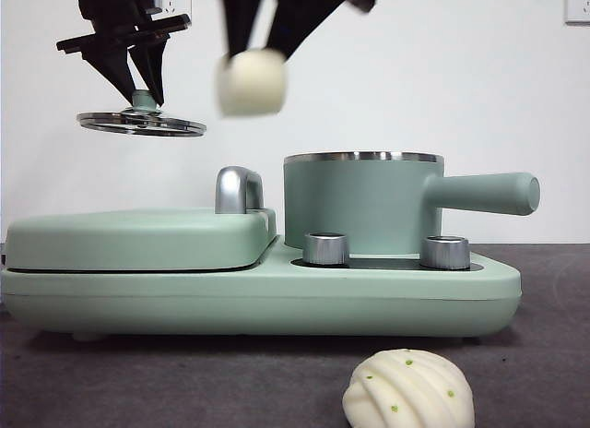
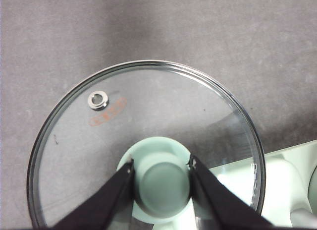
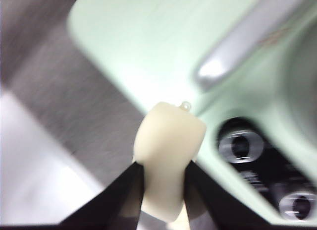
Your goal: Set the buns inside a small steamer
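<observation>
Upper middle of the front view, the right gripper (image 1: 253,73) pinches the smooth bun (image 1: 250,81), long axis roughly level, above and left of the open steamer (image 1: 361,204), whose handle points right. Upper left, the left gripper (image 1: 143,96) clamps the lid (image 1: 141,124) knob. The ridged bun (image 1: 408,389) lies on the bench (image 1: 544,373), bottom, right of centre.

Smooth bun (image 1: 250,81) above open steamer (image 1: 361,203)

Ridged bun (image 1: 408,388) cut by front view's bottom edge, smooth bun (image 3: 169,158) motion-blurred
</observation>
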